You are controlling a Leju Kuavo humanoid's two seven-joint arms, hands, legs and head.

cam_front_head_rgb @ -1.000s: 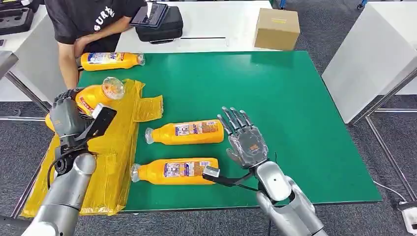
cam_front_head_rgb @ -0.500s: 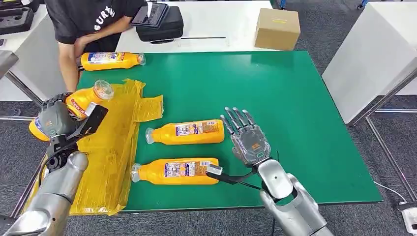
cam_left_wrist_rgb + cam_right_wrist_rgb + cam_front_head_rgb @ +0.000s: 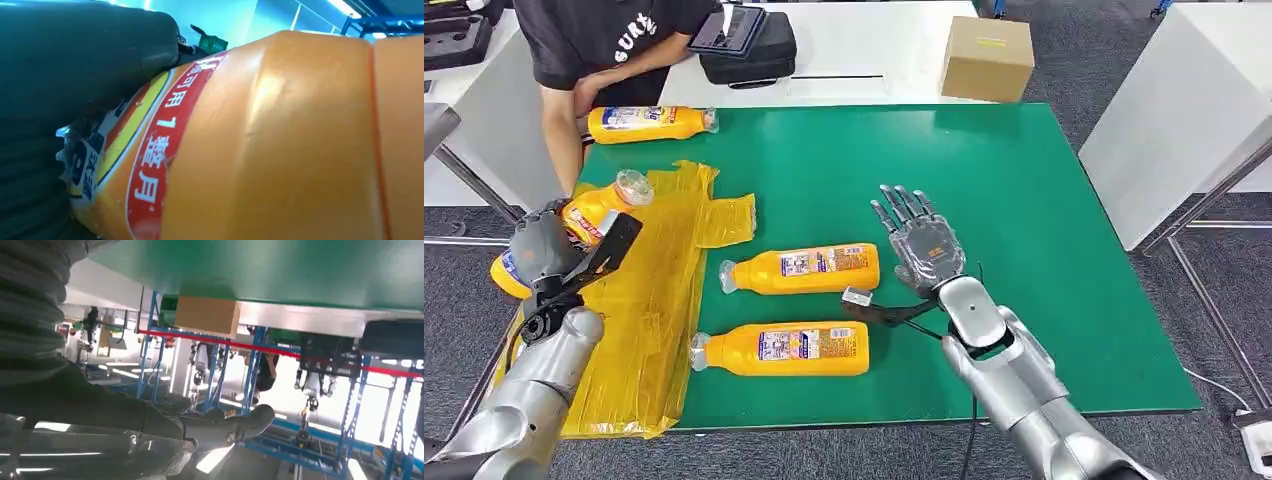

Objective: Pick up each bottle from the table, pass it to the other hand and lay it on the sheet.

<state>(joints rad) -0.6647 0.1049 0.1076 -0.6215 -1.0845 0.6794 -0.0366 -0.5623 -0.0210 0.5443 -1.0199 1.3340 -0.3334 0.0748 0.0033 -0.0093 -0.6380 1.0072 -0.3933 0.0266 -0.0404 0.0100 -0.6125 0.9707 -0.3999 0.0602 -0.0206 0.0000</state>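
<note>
My left hand (image 3: 536, 248) grips an orange bottle (image 3: 589, 215) at the left edge of the yellow sheet (image 3: 649, 300), its clear cap pointing toward the table's far side. The left wrist view shows that bottle (image 3: 260, 145) close up against the hand (image 3: 60, 100). Two more orange bottles lie on the green mat: one (image 3: 802, 268) mid-table and one (image 3: 784, 347) nearer me. My right hand (image 3: 922, 243) hovers open, fingers spread, just right of the middle bottle. A fourth bottle (image 3: 652, 123) lies at the mat's far left corner.
A person in a black shirt (image 3: 599, 40) stands at the far left beside the fourth bottle. A black case (image 3: 746, 45) and a cardboard box (image 3: 987, 57) sit on the white table behind. A white table (image 3: 1184, 110) stands to the right.
My left hand carried its bottle left and down toward the sheet's left edge. My right hand moved forward, away from the near bottle.
</note>
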